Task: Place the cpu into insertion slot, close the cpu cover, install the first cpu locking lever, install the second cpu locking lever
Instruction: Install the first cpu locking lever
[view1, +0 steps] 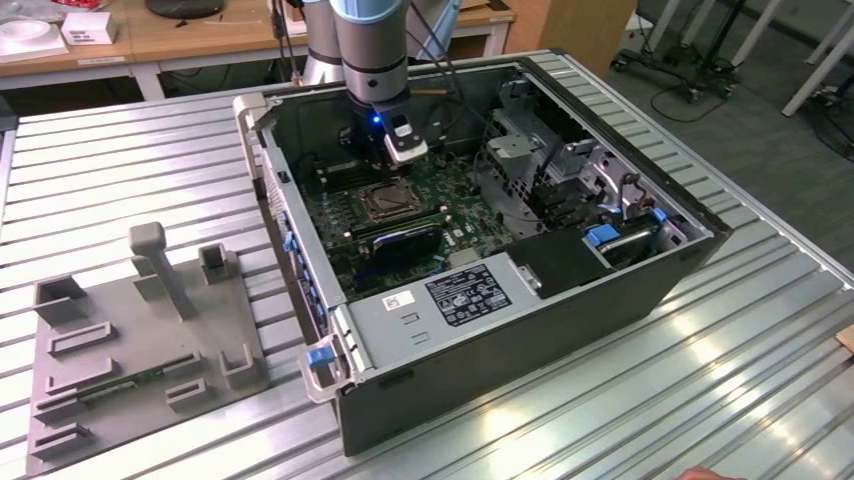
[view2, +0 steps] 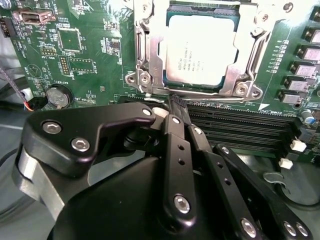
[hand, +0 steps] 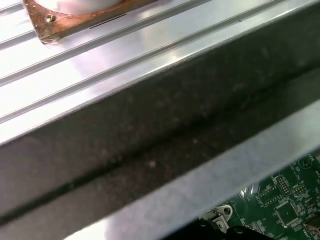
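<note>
Cpu (view2: 200, 50) seated under closed cpu cover (view2: 146, 52). Fingers (view2: 175, 112) pressed together beside locking lever (view2: 220, 98). Risk: tips slip off thin lever, strike memory slots (view2: 240, 122).

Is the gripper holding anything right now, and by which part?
Nothing visible: the gripper has its jaws shut together just short of the closed cpu cover, the cpu seated beneath.

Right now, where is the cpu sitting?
In the second wrist view the cpu sits in the insertion slot on the green motherboard, framed by the cpu cover, just beside the long black memory slots.
</note>
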